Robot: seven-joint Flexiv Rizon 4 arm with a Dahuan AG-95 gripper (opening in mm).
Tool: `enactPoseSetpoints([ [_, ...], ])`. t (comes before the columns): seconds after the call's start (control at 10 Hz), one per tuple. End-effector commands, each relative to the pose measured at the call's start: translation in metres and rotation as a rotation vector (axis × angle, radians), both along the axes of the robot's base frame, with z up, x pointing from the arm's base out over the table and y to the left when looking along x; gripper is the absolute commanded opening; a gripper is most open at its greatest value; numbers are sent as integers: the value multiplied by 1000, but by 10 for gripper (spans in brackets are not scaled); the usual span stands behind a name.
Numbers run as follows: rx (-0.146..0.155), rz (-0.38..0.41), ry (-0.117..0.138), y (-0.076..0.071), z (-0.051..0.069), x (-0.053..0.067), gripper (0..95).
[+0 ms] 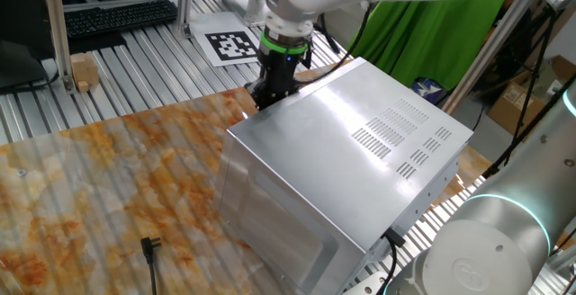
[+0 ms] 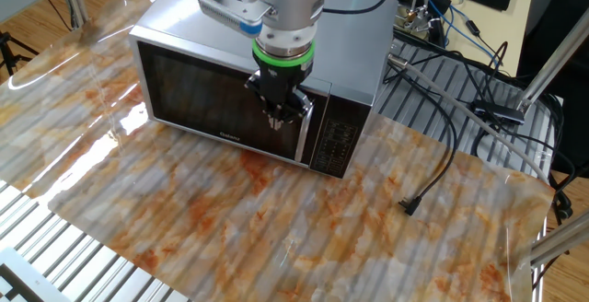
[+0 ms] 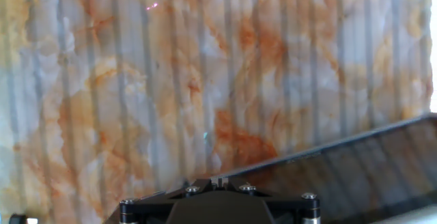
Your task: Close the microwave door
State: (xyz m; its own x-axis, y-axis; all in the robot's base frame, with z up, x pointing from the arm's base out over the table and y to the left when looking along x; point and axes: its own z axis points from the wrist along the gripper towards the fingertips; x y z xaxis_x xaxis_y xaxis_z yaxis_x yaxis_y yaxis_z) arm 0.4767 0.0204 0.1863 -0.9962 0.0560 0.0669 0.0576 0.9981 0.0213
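1. One worktop (image 2: 230, 219): a wide flat surface under a marbled orange-and-white sheet, with ribbed metal slats bare at its edges.
2. One microwave (image 1: 360, 142): a boxy silver sheet-metal oven standing on the worktop. One fixed view shows its plain top and rows of small vent slots; the other fixed view shows its front, which the first hides.
3. One microwave door (image 2: 216, 95): a flat dark glossy panel with a silver rim, lying flush against the oven's front. The hand view shows only its dark lower edge at 4 o'clock.
4. One tool (image 2: 279, 113): black, below a green ring, hanging in front of the door near its handle side at 3 o'clock. Its fingers look drawn narrowly together, holding nothing.
5. One loose black cable plug (image 2: 410, 206) lies on the worktop at 4 o'clock from the oven.
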Motion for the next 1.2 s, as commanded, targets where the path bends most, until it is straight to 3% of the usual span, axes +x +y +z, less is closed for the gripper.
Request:
enactPoseSetpoints([
  [0.1,-4,-18,11,1,-6,36,0],
  [0.4,-5,-38,9,-1,-11,71,0],
  [0.6,-4,-34,10,-5,-10,87,0],
  [1.2,-26,-51,10,-9,-6,96,0],
])
